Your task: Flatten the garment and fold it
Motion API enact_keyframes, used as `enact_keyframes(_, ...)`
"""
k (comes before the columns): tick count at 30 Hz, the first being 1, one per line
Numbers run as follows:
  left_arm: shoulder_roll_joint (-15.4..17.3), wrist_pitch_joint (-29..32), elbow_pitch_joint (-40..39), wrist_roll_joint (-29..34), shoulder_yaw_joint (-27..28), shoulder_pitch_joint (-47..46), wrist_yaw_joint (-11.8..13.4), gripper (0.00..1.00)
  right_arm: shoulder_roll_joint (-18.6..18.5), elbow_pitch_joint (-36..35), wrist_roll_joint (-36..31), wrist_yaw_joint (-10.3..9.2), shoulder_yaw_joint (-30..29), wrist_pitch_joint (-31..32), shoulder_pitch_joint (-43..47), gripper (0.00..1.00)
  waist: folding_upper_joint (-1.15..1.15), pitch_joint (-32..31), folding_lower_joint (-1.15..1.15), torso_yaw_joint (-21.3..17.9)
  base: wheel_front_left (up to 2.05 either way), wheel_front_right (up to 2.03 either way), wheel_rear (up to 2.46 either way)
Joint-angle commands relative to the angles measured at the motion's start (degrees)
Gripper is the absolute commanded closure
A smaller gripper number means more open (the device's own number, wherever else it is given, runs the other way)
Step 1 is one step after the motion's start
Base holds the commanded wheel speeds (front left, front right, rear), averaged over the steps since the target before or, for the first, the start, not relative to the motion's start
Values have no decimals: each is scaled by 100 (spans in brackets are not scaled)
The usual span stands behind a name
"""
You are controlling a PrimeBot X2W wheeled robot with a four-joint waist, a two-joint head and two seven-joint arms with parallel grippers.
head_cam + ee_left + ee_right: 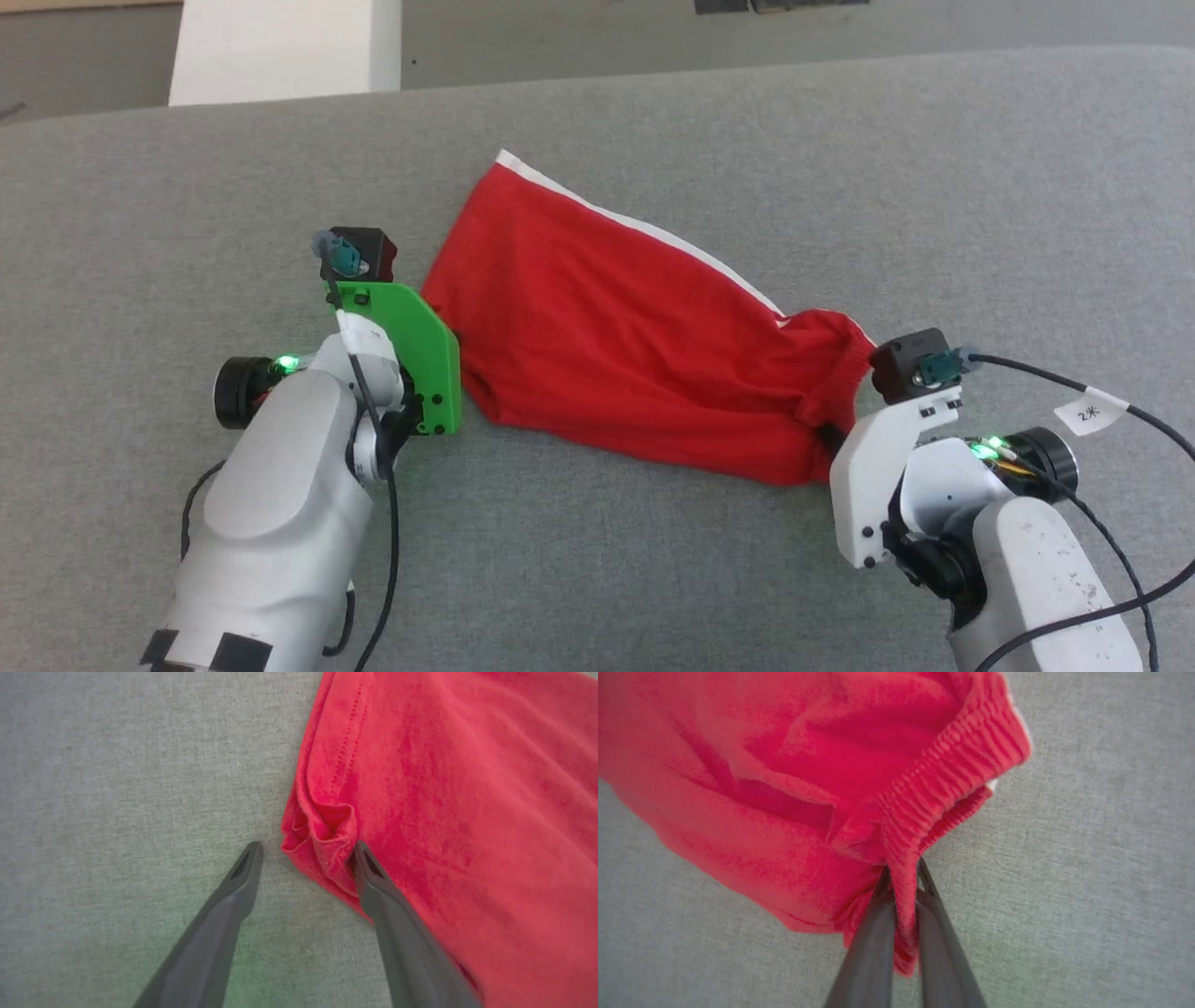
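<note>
The red garment lies slantwise on the grey surface, with a white trim band along its far edge. At its right end my right gripper is shut on the ribbed waistband, and the fabric bunches just above the fingers. In the head view that gripper sits under its white mount at the garment's lower right end. My left gripper stands open at the garment's left corner. A folded bit of hem lies between its fingers, and the right fingertip touches the cloth.
The grey fabric-covered table spreads wide all around the garment. A white block stands beyond its far edge at the upper left. A black cable with a paper tag trails from my right wrist.
</note>
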Motion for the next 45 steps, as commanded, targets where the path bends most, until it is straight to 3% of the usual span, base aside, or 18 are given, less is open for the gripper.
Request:
enact_keyframes(1, 28, 146, 131, -4, -18, -34, 40, 0, -4, -12, 28, -9, 20, -40, -99, 100, 0, 129, 0, -102, 0, 0, 0)
enact_keyframes(2, 25, 253, 200, -15, -34, -27, 59, 0, -4, -6, 34, -9, 25, -46, -107, 100, 0, 145, 0, -109, 0, 0, 0)
enact_keyframes(4, 1, 306, 252, -60, -19, -4, 91, 100, -4, 1, 47, -9, 30, -58, -120, 100, 0, 163, 0, -110, 0, 0, 0)
enact_keyframes(9, -92, 309, 257, -209, -30, 112, -6, 100, -4, 41, 41, -9, 1, -75, -121, 100, 0, 132, 0, -32, 0, 0, 0)
enact_keyframes(16, -238, -182, -44, -615, 283, 257, -121, 100, -4, 106, 33, -9, -92, -64, -89, 100, 0, -166, 0, 153, 0, 0, 0)
enact_keyframes(23, -134, -527, -747, -834, 494, 816, -168, 100, -156, -44, 302, -9, -209, 136, 113, 100, 0, -654, 0, 372, 0, 0, 0)
enact_keyframes(28, -44, -469, -1548, -983, 586, 1584, -38, 100, -395, -265, 719, -9, -205, 462, 422, 100, 0, -933, 0, 490, 0, 0, 0)
enact_keyframes(37, -67, -124, -2933, -1240, 657, 3255, 516, 100, -957, -648, 1171, -9, -365, 1004, 1022, 100, 0, -1169, 0, 649, 0, 0, 0)
enact_keyframes(45, -162, 108, -2945, -1345, 458, 4026, 685, 100, -1188, -490, 1318, -9, -352, 1112, 1480, 100, 0, -1252, 0, 716, 0, 0, 0)
